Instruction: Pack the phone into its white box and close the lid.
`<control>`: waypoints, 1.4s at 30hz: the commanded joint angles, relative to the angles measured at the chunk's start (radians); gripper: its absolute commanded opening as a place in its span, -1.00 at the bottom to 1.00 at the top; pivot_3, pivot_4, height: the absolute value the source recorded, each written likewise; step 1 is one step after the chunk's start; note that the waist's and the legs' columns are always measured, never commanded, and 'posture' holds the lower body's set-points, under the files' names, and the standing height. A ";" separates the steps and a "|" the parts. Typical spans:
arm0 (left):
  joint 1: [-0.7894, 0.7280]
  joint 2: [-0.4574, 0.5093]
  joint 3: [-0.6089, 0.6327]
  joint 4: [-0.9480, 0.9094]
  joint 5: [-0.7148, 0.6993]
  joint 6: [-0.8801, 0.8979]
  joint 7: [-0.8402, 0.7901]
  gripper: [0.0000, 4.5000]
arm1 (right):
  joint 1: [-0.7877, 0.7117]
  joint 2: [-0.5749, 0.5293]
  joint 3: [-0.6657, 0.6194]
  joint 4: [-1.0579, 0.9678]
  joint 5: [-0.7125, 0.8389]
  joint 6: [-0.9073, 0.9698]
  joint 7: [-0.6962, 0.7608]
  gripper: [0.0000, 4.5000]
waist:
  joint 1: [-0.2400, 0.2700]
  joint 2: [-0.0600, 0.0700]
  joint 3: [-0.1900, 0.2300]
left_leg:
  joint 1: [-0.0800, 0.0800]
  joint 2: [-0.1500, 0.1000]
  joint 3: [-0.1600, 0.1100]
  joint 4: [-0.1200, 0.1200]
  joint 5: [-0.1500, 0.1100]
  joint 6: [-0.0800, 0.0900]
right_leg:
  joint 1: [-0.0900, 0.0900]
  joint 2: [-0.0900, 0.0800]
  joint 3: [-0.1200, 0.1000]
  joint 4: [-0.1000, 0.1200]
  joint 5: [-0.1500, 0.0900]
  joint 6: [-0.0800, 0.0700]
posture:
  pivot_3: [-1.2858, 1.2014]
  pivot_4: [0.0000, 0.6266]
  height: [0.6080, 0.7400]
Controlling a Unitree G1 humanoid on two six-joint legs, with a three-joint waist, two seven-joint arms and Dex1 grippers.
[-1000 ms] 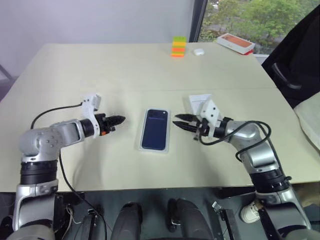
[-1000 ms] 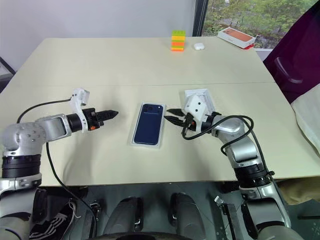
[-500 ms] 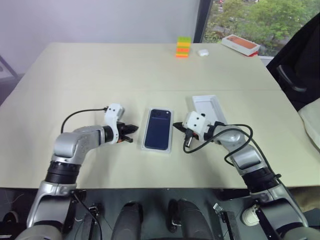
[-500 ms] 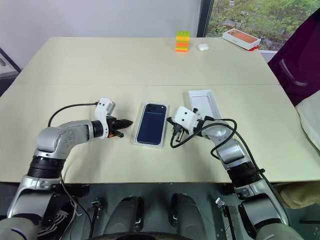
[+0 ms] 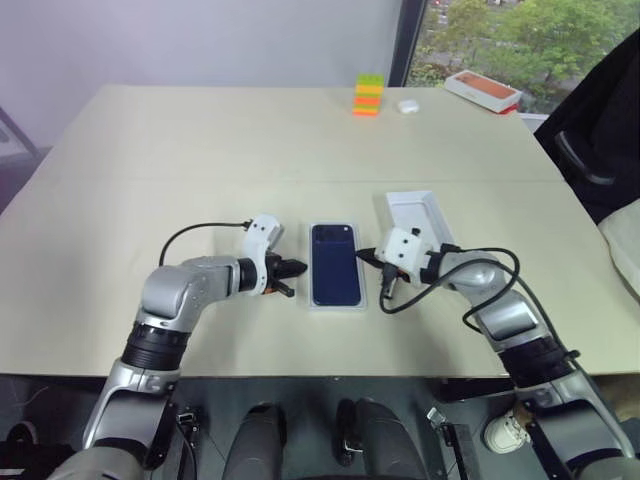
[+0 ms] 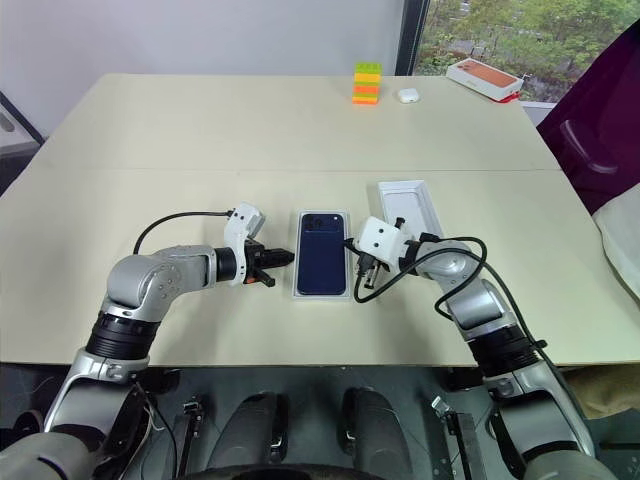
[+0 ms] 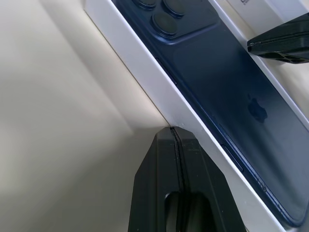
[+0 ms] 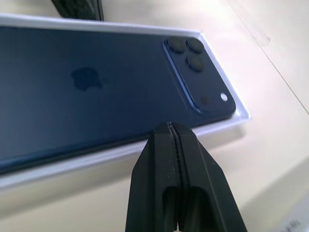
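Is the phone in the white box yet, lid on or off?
In, lid off. The phone lies back-up inside the white box, rim showing all round it. The lid lies apart on the table, inside up.

Beige table (image 5: 200, 140) with a seam across its middle, set before a plain pale wall (image 5: 200, 40). Window (image 5: 520, 40) at the far right corner, showing green trees; dark frame (image 5: 405, 40) beside it.

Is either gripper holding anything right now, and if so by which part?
Nothing is held. The left gripper and right gripper are both shut on nothing, flanking the long sides of the white box, where the phone lies.
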 commanded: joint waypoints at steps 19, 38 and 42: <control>0.015 -0.024 -0.016 -0.015 0.050 -0.040 -0.020 -1.00 | 0.086 -0.067 -0.014 -0.043 0.035 -0.038 0.094 -0.99 | -0.003 0.000 0.000 | 0.001 0.001 0.000 0.000 0.000 0.000 | 0.000 0.002 0.000 0.000 0.000 0.000 | 0.03 -0.52 1.00; 0.022 -0.007 0.005 -0.040 0.075 -0.058 -0.045 -1.00 | 0.059 -0.097 -0.057 -0.045 0.045 -0.016 0.103 -0.99 | -0.005 0.000 0.000 | 0.001 0.001 0.000 0.000 0.000 0.000 | 0.000 0.002 0.000 0.000 0.000 0.000 | 0.03 -0.52 1.00; 0.043 0.078 0.061 -0.087 0.054 -0.107 -0.107 -1.00 | 0.018 -0.104 -0.137 -0.082 0.152 0.078 0.131 -0.99 | -0.008 0.000 0.000 | 0.001 0.002 0.000 0.000 0.000 0.000 | -0.001 0.002 0.001 0.001 0.000 0.000 | 0.03 -0.52 1.00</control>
